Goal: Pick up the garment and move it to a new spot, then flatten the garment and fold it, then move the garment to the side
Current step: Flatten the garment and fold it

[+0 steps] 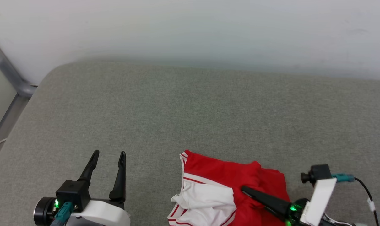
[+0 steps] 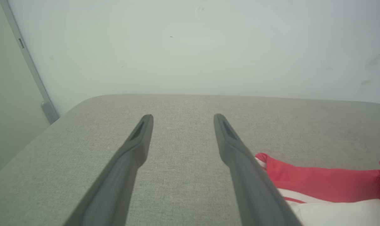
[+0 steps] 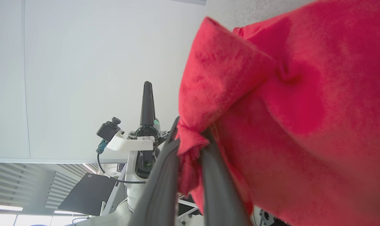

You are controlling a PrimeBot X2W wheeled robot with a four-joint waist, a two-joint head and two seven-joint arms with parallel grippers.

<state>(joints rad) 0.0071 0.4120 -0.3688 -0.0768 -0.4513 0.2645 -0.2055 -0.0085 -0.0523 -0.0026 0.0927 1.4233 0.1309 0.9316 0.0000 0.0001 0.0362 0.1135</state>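
The garment (image 1: 221, 188), red with white sleeves and red stripes, lies bunched at the near right of the grey cushion (image 1: 190, 119). My right gripper (image 1: 245, 191) is shut on a fold of its red cloth; in the right wrist view the red fabric (image 3: 287, 110) is pinched between my two dark fingers (image 3: 165, 175). My left gripper (image 1: 110, 155) stands open to the left of the garment, above bare cushion, with nothing between its fingers (image 2: 139, 138). The left wrist view catches the garment's edge (image 2: 318, 182) at its lower right.
A pale wall (image 1: 190, 31) runs behind the cushion. A grey metal rail (image 1: 11, 75) slants down at the far left, beyond the cushion's rounded corner. The cushion's surface stretches bare ahead of both grippers.
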